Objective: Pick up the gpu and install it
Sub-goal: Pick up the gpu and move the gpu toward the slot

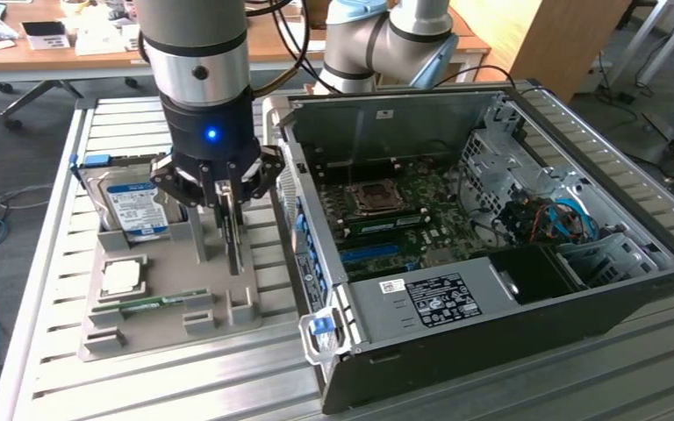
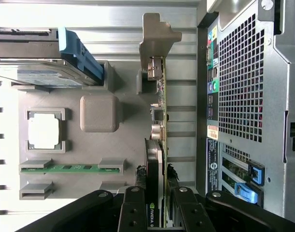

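Slatted table point(image 1: 45, 351) carried a grey holder point(image 1: 168, 329); left of the frame's centre the hand point(image 1: 229, 203) clenched the upright gpu point(image 1: 234, 239) (lifted out of its slot).

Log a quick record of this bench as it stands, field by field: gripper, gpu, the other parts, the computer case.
gripper: at the top edge of the gpu
gpu: upright in the gripper above the gray holder tray, not in the case
hard drive: on edge in the tray
CPU: flat in the tray
memory stick: on edge in the tray
computer case: open beside the tray, motherboard exposed
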